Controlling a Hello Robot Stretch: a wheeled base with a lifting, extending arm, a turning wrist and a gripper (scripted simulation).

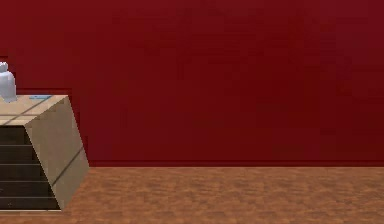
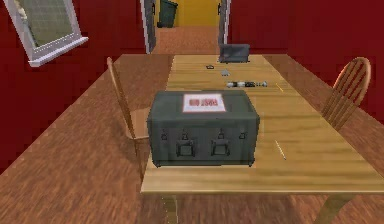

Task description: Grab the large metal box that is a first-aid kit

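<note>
Looking at the large dark-green metal box (image 2: 204,128) lying flat on the wooden table (image 2: 310,150), close to the near edge, lid up and latches facing outward. Reading its white lid label with a red mark as marking the first-aid kit. Sitting well apart from the small clutter (image 2: 243,82) and the dark flat device (image 2: 236,53) farther along, probably leaving room for a reach. Standing just beside it, at the arm side view's left, a wooden chair (image 2: 122,95), possibly crowding that flank. Facing a red wall (image 1: 220,70) and a drawer unit (image 1: 45,150) ahead, likely parking side-on for the arm. Not managing to tell the gripper's state.
</note>
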